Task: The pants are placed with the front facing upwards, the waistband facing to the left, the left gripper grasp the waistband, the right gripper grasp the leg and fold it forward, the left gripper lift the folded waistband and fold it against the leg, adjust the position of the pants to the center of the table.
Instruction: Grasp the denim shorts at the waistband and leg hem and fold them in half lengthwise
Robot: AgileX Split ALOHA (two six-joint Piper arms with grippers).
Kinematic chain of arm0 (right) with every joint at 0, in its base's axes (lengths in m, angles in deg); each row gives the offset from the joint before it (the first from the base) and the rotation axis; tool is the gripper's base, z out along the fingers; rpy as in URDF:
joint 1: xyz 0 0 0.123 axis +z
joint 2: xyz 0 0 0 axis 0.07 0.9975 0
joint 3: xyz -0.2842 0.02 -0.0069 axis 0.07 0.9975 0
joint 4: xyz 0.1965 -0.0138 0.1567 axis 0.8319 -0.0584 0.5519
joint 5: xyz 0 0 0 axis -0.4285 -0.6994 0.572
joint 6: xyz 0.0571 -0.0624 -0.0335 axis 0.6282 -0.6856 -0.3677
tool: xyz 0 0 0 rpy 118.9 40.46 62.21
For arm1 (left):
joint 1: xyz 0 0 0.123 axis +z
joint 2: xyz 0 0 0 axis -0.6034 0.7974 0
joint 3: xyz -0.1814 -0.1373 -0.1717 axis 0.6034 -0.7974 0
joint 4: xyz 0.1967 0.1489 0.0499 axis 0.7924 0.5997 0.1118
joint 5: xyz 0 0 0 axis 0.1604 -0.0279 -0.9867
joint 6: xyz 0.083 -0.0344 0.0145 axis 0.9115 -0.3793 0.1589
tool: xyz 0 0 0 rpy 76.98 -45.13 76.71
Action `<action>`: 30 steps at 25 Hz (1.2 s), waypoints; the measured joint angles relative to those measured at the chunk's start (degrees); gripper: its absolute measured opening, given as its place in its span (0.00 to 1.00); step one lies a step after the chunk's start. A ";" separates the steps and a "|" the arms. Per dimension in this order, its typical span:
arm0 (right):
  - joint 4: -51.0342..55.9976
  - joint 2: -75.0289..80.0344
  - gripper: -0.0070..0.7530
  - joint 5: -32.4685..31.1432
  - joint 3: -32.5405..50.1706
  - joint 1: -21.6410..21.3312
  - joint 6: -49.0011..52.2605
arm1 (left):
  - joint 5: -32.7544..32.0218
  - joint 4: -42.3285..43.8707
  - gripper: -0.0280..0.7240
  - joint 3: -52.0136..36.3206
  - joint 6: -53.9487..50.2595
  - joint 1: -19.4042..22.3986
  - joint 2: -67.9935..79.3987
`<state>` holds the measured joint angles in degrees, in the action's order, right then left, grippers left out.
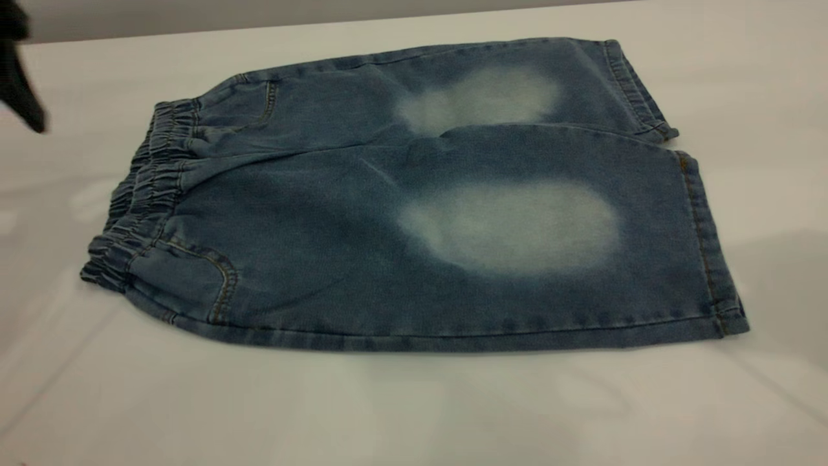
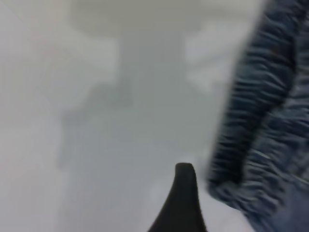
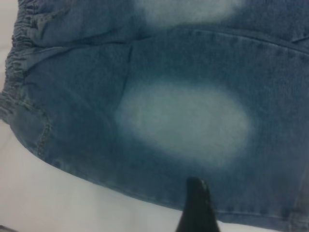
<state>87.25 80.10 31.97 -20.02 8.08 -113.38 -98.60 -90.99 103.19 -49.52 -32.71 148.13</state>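
Left tool (image 1: 19, 77) raised beside the waistband (image 1: 139, 194) of flat pants (image 1: 453, 213), grip state unclear

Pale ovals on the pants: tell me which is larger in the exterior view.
The oval on the leg nearer the camera. It spreads wider and taller than the other oval, which sits on the far leg and looks smaller and narrower.

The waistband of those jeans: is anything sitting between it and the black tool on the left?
Nothing visible does. Only bare table lies between the left tool and the waistband of the pants, which lie flat and unfolded.
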 joint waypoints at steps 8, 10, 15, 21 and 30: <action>-0.01 0.00 0.59 0.01 0.04 0.00 -0.35 | -8.54 -19.35 0.81 7.65 20.19 1.74 5.05; -0.01 0.00 0.59 0.01 0.04 0.00 -0.42 | -9.18 -21.02 0.81 7.20 21.98 1.83 6.41; -0.01 0.00 0.59 0.01 0.04 0.00 -0.42 | -6.64 -20.65 0.81 4.10 21.53 1.83 7.57; -0.01 0.00 0.59 0.01 0.04 0.00 -0.42 | 0.45 -20.65 0.81 -3.39 21.14 1.83 7.57; -0.01 0.00 0.59 0.01 0.04 0.00 -0.44 | 6.19 -20.64 0.81 -10.73 21.20 1.78 7.57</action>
<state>87.24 80.10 31.99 -19.97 8.08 -113.82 -92.41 -111.63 92.46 -28.32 -30.93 155.69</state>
